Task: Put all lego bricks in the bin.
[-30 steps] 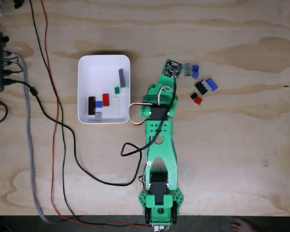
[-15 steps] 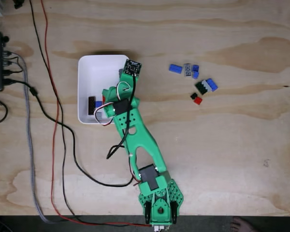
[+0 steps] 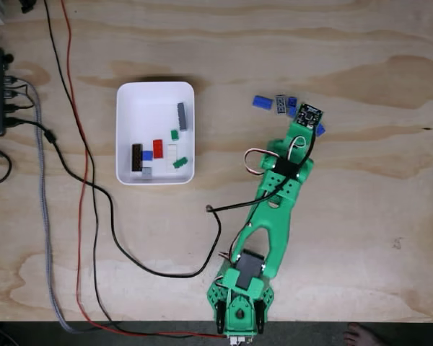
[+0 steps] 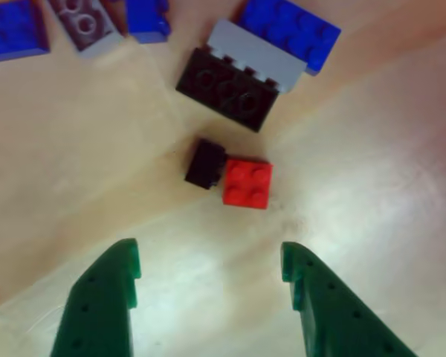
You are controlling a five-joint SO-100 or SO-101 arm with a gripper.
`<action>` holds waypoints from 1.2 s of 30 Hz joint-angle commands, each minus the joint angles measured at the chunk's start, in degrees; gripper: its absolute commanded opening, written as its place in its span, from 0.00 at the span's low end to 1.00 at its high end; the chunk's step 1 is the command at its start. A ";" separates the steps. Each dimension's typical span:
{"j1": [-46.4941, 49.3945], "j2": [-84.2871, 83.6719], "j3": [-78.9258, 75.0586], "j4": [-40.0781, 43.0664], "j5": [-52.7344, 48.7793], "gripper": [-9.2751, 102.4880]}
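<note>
Right now my gripper (image 4: 212, 279) hangs spread and empty just short of a red brick (image 4: 247, 183) touching a small black brick (image 4: 204, 163) on the table, well right of the bin (image 3: 155, 94). Both look light, stiff and slick, so I'd pinch the red one across its flat sides. Blue bricks (image 4: 290, 30) at the far edge are cut off and blurred.

No text, label or number can be read anywhere (bricks' studs too blurred).

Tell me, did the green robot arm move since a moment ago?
Yes. The gripper swung right in the fixed view, away from the white bin it was over, across to the loose bricks on the table.
</note>
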 commanded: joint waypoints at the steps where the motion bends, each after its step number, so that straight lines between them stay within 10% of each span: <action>1: 3.96 -3.87 -1.41 -6.77 -1.23 0.31; 36: 0.62 -12.13 -2.90 -9.58 2.99 0.25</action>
